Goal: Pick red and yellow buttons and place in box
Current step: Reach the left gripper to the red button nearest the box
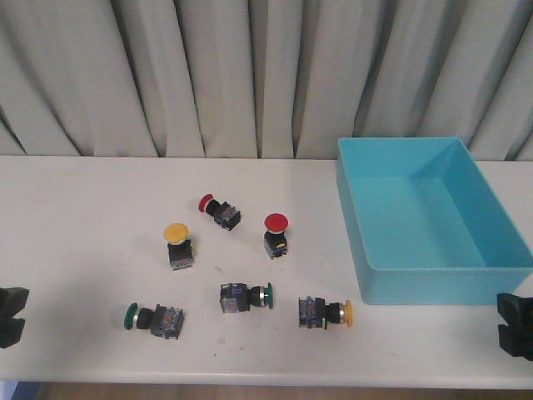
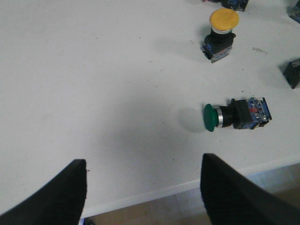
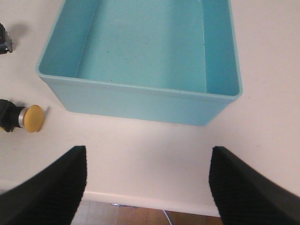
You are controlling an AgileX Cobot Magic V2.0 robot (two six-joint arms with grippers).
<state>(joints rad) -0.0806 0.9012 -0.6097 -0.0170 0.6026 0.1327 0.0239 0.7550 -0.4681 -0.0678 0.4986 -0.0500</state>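
Since the turquoise box (image 1: 433, 218) at the far right of the bench (image 1: 83, 250) has nothing in it, I judge that the task is at its first step. The right pincer waits at the near edge, wide open, while the left pincer (image 2: 143, 197) is moving and still opening, both holding nothing. Two red buttons (image 1: 218, 208) (image 1: 276, 234) and one yellow button (image 1: 178, 243) lie in the middle; another yellow button (image 1: 325, 312) lies on its side just left of the box. The green buttons (image 1: 152, 318) (image 1: 245, 297) must stay. Next, probably the left pincer should reach to a red button in the middle and close on its black body
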